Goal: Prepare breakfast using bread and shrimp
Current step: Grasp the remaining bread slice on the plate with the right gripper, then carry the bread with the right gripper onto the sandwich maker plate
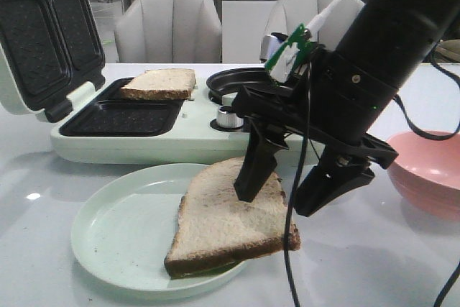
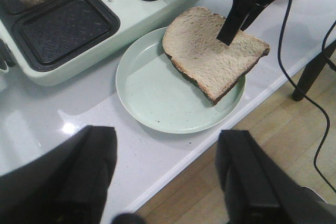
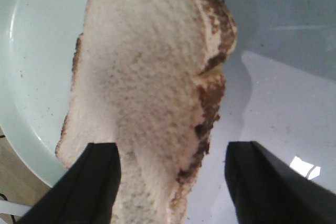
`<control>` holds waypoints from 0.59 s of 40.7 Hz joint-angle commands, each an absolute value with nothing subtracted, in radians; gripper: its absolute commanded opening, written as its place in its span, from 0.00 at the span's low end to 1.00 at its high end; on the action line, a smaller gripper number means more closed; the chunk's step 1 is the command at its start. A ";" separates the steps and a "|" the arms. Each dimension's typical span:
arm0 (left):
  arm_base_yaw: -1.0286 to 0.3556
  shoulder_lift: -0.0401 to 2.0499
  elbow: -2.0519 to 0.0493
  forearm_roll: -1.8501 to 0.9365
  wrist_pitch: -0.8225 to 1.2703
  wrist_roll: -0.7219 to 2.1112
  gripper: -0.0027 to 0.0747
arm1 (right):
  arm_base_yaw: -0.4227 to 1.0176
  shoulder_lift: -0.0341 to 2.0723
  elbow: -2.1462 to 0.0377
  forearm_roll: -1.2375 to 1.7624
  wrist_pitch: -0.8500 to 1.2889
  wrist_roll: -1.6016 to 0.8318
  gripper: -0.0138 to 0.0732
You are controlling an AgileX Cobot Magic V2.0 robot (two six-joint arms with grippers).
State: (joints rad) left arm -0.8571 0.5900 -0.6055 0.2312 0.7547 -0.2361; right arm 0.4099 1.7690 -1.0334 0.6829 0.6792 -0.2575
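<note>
The right gripper (image 1: 287,195) stands wide open over the plate (image 1: 115,239); one finger presses down on the top of the bread slice (image 1: 230,224) and the other hangs outside the slice's edge, off the plate's rim, so nothing is clamped between them. That slice lies tilted, one end down on the plate and the other propped up and jutting past the rim; a second slice (image 1: 159,83) sits in the far tray of the sandwich maker (image 1: 144,138) behind the plate, with the near tray bare. The left gripper (image 2: 168,179) hangs open on the near side of the plate, holding nothing. No shrimp can be made out; a pink bowl (image 1: 431,170) stands beside the plate, contents hidden.

The risks, as I judge them: closing from this pose may pinch only the crust edge, and soft bread could tear or fold; the pressing finger may dent the crumb or tip the slice off the rim onto the table; a lift with a shallow bite could let the slice droop and slip before reaching the sandwich maker; the dangling cable (image 1: 291,249) near the slice could snag it.
</note>
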 commanded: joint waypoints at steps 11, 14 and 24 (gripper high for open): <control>-0.865 0.592 -0.632 0.244 0.688 -0.247 0.62 | 0.411 1.747 -1.076 0.713 0.693 -0.272 0.49; -0.865 0.592 -0.632 0.244 0.688 -0.247 0.62 | 0.411 1.747 -1.076 0.713 0.693 -0.272 0.37; -0.865 0.592 -0.632 0.244 0.688 -0.247 0.62 | 0.411 1.737 -1.076 0.713 0.713 -0.272 0.23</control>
